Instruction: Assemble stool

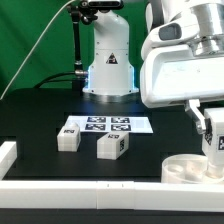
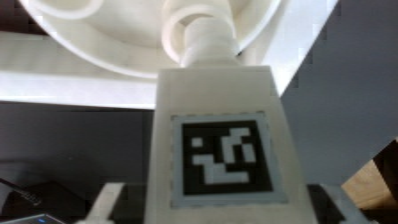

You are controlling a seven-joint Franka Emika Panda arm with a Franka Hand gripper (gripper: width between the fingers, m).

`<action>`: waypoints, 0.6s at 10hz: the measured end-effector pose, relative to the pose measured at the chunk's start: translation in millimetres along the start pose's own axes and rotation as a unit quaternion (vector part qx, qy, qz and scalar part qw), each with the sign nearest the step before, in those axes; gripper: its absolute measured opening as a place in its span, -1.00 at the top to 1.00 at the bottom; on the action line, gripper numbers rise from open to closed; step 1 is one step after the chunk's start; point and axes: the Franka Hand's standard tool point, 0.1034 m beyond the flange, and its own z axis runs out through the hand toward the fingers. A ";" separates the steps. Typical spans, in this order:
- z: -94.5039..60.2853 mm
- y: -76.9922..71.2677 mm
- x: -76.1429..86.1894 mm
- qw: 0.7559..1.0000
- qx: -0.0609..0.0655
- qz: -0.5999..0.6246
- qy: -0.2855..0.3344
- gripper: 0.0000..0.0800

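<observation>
- Your black worktop carries the round seat.
- The held leg stands upright over the seat, its peg end meeting it. You cannot tell whether the peg has entered a hole.
- The nearer spare leg and the farther spare leg lie well apart from the seat.
- The pincer is clamped on the held leg.
- Watch the peg: if it is tilted it may jam, or shove the seat sideways if the seat slides freely.
</observation>
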 end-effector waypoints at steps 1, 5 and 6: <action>2.0 -0.3 -1.4 1.000 0.000 0.000 -0.001 0.16; 6.0 0.2 -8.6 1.000 0.000 -0.004 -0.007 0.16; 7.4 0.1 -11.1 1.000 0.000 -0.005 -0.007 0.16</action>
